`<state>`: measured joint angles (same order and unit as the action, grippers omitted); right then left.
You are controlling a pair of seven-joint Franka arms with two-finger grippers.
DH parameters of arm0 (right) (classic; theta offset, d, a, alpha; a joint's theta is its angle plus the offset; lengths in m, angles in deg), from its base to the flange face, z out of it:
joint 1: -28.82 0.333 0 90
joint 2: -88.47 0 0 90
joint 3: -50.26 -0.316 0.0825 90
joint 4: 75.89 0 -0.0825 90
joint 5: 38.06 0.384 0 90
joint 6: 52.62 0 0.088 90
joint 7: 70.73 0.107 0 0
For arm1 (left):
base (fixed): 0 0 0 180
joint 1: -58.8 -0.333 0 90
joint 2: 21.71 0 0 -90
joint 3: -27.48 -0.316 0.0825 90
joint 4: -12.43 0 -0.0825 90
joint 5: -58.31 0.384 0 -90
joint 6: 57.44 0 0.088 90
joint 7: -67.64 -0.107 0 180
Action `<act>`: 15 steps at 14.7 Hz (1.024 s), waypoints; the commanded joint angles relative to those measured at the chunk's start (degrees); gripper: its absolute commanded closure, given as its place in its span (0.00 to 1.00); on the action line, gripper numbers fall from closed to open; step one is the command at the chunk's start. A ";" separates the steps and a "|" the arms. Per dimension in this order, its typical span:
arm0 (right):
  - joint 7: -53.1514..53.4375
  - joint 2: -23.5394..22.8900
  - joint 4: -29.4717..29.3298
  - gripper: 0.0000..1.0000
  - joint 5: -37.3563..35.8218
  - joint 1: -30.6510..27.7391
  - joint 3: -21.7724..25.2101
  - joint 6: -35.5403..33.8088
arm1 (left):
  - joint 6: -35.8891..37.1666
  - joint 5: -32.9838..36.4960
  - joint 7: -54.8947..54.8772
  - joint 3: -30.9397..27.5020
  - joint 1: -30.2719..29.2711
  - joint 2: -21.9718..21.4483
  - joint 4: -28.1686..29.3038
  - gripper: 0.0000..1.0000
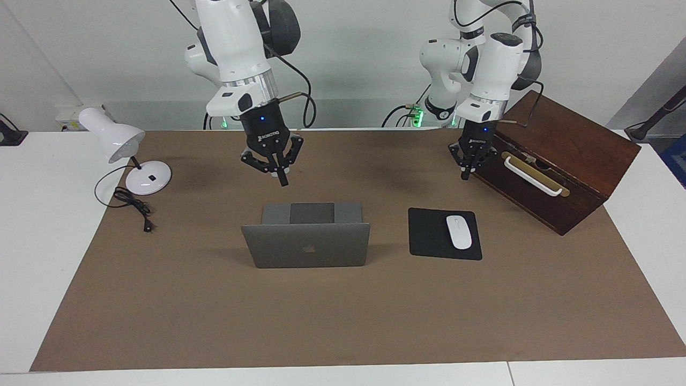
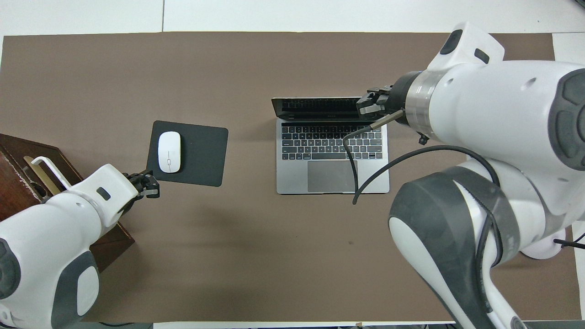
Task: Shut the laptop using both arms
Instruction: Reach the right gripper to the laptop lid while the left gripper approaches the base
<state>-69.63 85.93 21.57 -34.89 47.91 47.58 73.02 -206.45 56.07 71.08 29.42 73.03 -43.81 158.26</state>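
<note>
thin silver-grey aluminium laptop sits open mid-table on the brown paper-covered table, lid upright with the dark apple logo turned away from the robots.

right hand is up in the air, over the table just on the robots' side of the laptop, toward the right arm's end of its deck; not touching it. fingers spread, holding nothing.

left hand hangs in the air beside the dark brown wooden box with a white handle; flat black mousepad carrying the white oval mouse lies below it, between it and the laptop. its fingers are closed.

white desk lamp stands toward the right arm's end of the table.
</note>
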 commanded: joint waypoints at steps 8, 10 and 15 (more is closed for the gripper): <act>12.77 -2.28 -2.26 1.00 -8.09 -0.54 -1.27 1.89 | -25.77 -0.74 9.74 -0.71 15.20 6.26 8.76 1.00; 13.23 -3.43 -3.59 1.00 -8.36 -0.63 -1.27 1.63 | -32.01 -0.74 10.01 -0.71 17.23 9.86 9.11 1.00; 16.73 -4.05 -3.50 1.00 -9.85 -0.63 -1.18 -0.12 | -44.60 -0.74 9.84 -0.71 20.49 17.78 9.03 1.00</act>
<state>-56.22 82.84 19.36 -42.24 47.85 47.02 74.09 -246.99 56.06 80.91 29.51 91.77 -28.46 167.23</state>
